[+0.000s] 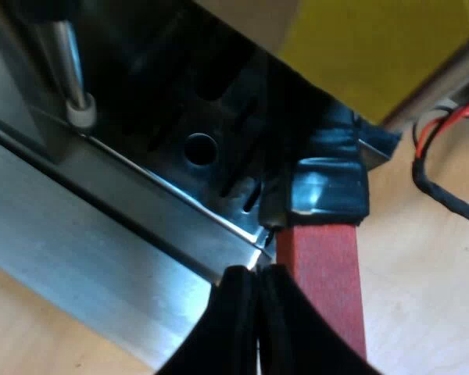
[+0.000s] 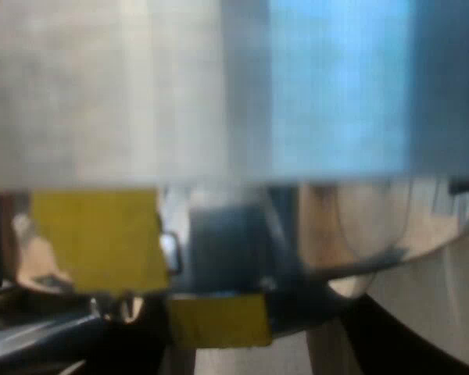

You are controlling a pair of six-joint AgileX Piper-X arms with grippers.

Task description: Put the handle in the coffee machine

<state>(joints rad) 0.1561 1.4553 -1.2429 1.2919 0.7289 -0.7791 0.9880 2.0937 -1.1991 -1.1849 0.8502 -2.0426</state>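
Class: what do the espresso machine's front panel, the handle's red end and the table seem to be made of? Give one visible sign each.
Front panel: probably brushed steel; silvery, with bright glints along its edge.
Red end: matte, flat-sided; plastic or painted wood, unclear.
Table: pale wood or wood-look laminate; warm, even tone.

A: What do we see under it all?
B: We see a light wooden table [image 1: 430, 258].
A: And in front?
B: We see a yellow patch on the coffee machine, bright and flat. Soft light shines on the wood.
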